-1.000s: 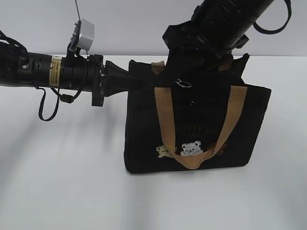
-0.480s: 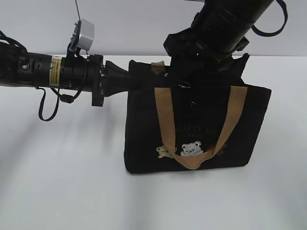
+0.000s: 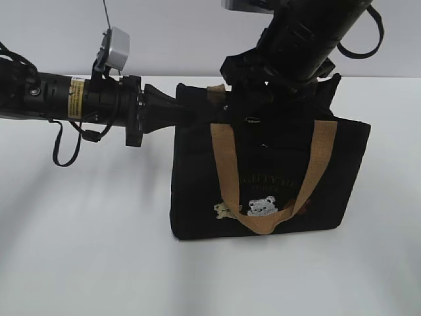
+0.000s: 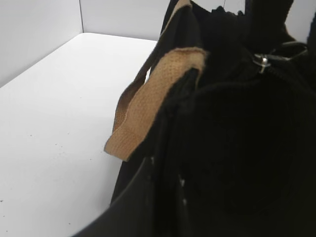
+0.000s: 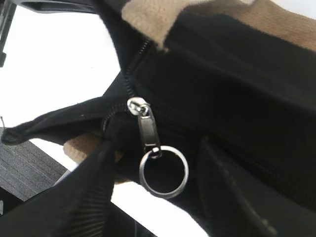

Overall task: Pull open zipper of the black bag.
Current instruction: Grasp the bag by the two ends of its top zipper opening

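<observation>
Left arm [image 3: 79,99] extends horizontally from the left; left gripper [image 3: 181,112] has its jaws closed. Right arm [image 3: 309,33] descends steeply from upper right; right gripper [image 3: 253,108] has its jaws parted.

Black bag [image 3: 197,197]: matt woven cloth, ribbed up close. Handle straps [image 3: 223,164]: tan webbing, coarse weave, frayed fuzzy edge. Zipper [image 5: 148,131]: black toothed tape, shiny silver metal slider, dark metal tab, polished metal ring. Bear patches [image 3: 262,206]: pale embroidered cloth. Table [image 3: 85,250]: smooth matt white. Arm housing [image 3: 99,99]: black, slightly glossy.
</observation>
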